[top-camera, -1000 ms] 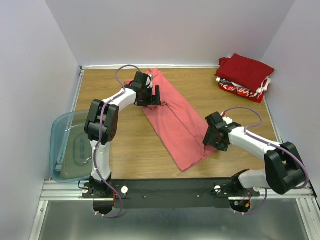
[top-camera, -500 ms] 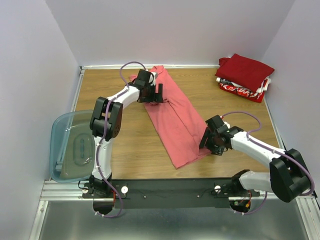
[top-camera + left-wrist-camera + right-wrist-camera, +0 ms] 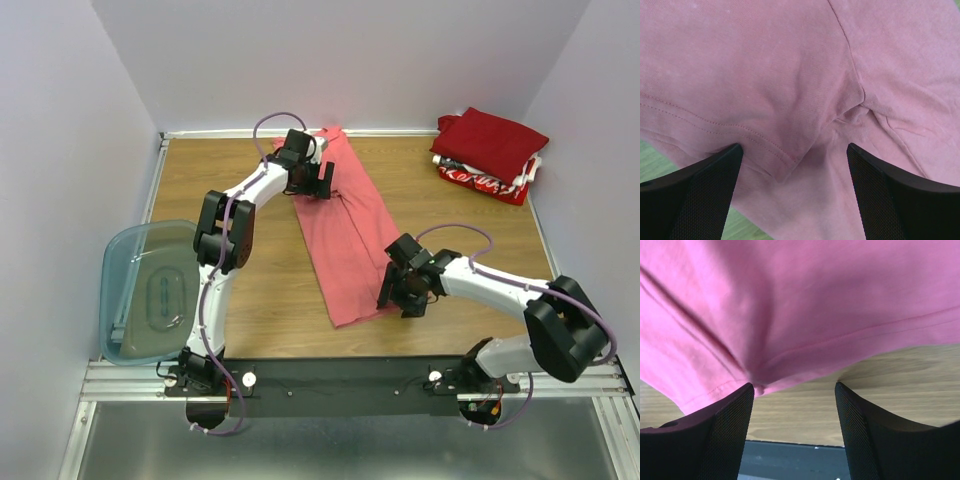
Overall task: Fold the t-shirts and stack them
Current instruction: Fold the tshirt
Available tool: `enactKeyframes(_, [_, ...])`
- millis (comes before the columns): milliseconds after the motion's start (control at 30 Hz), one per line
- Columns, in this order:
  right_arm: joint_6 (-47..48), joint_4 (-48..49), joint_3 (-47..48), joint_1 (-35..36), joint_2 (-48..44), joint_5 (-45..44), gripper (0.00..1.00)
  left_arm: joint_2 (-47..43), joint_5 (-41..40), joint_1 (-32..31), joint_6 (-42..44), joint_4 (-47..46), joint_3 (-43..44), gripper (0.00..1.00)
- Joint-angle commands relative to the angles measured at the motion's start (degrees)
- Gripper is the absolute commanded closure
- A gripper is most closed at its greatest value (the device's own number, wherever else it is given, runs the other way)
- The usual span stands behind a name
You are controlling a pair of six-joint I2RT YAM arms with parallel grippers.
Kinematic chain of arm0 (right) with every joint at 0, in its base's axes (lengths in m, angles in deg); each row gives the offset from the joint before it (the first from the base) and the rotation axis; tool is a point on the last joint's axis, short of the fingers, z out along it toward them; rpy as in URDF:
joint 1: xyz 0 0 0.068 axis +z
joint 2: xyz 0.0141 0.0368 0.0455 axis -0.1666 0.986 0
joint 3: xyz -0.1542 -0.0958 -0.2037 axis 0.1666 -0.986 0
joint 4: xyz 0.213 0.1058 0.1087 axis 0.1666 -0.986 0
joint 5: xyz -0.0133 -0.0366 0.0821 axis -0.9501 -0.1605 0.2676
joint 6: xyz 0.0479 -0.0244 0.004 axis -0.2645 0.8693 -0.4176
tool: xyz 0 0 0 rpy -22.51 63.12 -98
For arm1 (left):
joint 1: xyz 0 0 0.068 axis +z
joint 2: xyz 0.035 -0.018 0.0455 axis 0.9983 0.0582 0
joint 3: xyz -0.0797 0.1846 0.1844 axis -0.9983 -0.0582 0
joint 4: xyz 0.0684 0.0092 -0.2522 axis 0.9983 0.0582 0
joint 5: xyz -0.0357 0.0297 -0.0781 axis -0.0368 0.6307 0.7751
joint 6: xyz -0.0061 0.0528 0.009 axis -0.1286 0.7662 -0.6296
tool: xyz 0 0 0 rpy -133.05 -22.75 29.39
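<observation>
Plainly left gripper [image 3: 794, 150], right gripper [image 3: 792, 386] gape on t-shirt [image 3: 350, 240].

Matt pink cloth t-shirt [image 3: 345, 235], wood-grain table [image 3: 260, 290]

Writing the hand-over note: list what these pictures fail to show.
- Top view: the left gripper and right gripper hide their own fingertips; contact with the pink shirt unclear.
- Left wrist view: shirt nearly fills the frame, outline cut off.
- Right wrist view: cloth close to the lens is blurred.
- Top view: the printed shirt sits under the dark red shirt, print too small to read.
</observation>
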Motion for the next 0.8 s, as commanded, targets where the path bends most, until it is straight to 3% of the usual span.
enactKeyframes(0, [-2.13, -4.58, -1.33, 3.11, 5.35, 0.23, 0.27, 2.85, -2.4, -0.91, 3.19, 5.11, 0.72, 0.07])
enactKeyframes(433, [-1.61, -14.87, 11.76, 1.18, -0.55, -14.17, 0.23, -2.86, -4.69, -1.09, 0.91, 5.11, 0.45, 0.07])
enactKeyframes(567, [2.86, -12.25, 14.67, -1.1, 2.53, -19.53, 0.23, -5.32, -4.07, -1.09, -1.11, 4.24, -1.04, 0.07])
enactKeyframes(767, [8.32, -3.72, 14.32, -5.06, 7.36, -19.72, 0.23, -6.12, -2.84, -1.09, -3.13, 3.0, -2.54, 0.07])
